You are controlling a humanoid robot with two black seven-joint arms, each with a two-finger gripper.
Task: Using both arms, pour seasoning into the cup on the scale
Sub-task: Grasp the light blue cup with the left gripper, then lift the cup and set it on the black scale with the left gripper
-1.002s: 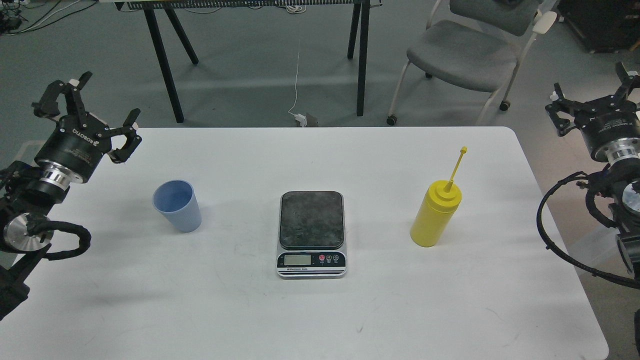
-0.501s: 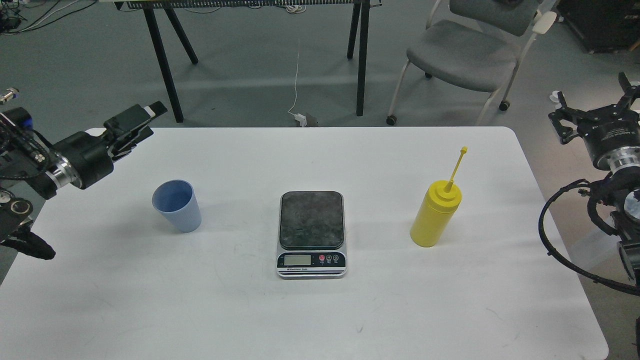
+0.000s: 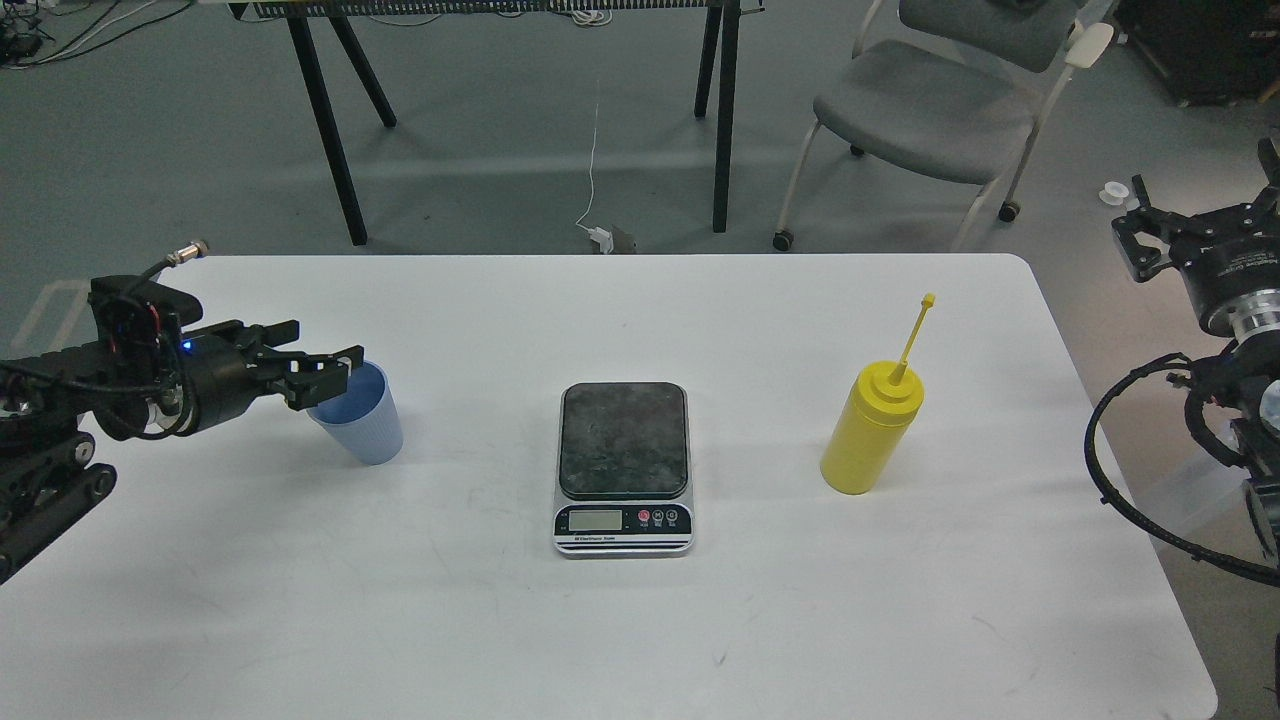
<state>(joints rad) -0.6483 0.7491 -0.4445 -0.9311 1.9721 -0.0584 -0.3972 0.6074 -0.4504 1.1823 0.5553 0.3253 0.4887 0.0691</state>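
The left gripper point(image 3: 335, 372) is reaching slantwise down over the table point(image 3: 640, 620), its fingers wide open at the cup's point(image 3: 362, 425) near rim; whether they are touching it cannot be told. The right gripper point(image 3: 1200, 225) is hanging spread wide off the table's right edge. Between them, the scale point(image 3: 622, 465) is sitting bare, the seasoning point(image 3: 868, 428) standing upright to its right.

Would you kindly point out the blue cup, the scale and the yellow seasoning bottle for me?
cup point(image 3: 368, 430), head view, on its ribbed side wall.
scale point(image 3: 622, 440), head view, on its dark platform.
seasoning bottle point(image 3: 862, 440), head view, on its yellow body.
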